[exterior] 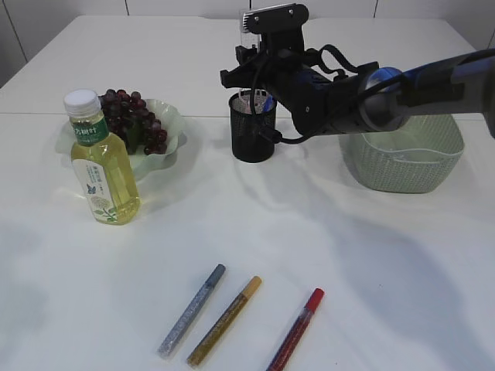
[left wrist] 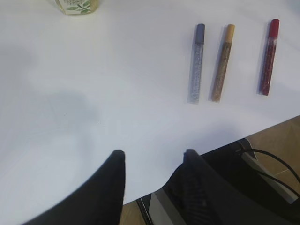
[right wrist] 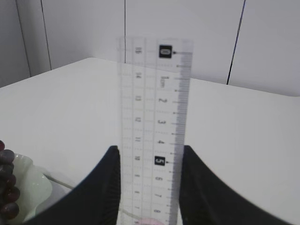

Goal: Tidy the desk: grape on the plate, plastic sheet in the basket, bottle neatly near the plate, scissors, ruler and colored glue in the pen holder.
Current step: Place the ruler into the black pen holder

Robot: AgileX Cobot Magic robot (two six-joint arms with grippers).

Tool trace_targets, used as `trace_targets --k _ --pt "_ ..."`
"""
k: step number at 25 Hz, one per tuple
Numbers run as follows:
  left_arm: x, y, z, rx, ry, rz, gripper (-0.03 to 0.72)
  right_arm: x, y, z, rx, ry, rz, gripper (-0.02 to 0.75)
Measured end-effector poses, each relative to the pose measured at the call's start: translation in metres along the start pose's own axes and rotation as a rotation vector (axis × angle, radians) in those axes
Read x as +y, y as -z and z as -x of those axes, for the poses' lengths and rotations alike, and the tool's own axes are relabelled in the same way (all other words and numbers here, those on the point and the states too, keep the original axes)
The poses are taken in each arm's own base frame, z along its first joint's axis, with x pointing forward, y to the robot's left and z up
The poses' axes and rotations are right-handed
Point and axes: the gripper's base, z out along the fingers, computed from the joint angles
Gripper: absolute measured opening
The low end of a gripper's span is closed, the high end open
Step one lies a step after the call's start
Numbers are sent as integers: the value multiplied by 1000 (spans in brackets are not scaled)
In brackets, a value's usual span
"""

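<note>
My right gripper (right wrist: 150, 152) is shut on the clear ruler (right wrist: 154, 93), one finger on each long edge. In the exterior view that gripper (exterior: 249, 66) hangs over the black mesh pen holder (exterior: 253, 131), and the ruler (exterior: 246, 23) stands upright above it. Pink and blue shapes show inside the holder; I cannot tell if they are the scissors. Grapes (exterior: 131, 116) lie on the pale green plate (exterior: 172, 124), with the bottle (exterior: 100, 158) upright in front. Silver (left wrist: 197, 63), gold (left wrist: 223, 62) and red (left wrist: 268, 56) colored glue pens lie near the front edge. My left gripper (left wrist: 154, 154) is open and holds nothing. The plastic sheet is out of view.
The green basket (exterior: 406, 158) stands at the right behind my right arm. The table's front edge (left wrist: 220, 143) runs just beyond my left fingertips, with cables and floor below. The bottle's base (left wrist: 77, 5) shows at the top of the left wrist view.
</note>
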Motion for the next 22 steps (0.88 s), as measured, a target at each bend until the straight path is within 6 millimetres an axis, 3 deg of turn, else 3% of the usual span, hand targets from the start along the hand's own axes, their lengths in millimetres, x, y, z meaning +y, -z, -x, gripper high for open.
trace_targets --k 22 --pt "0 0 2 -26 -1 -4 300 1 -2 -14 51 -10 4 281"
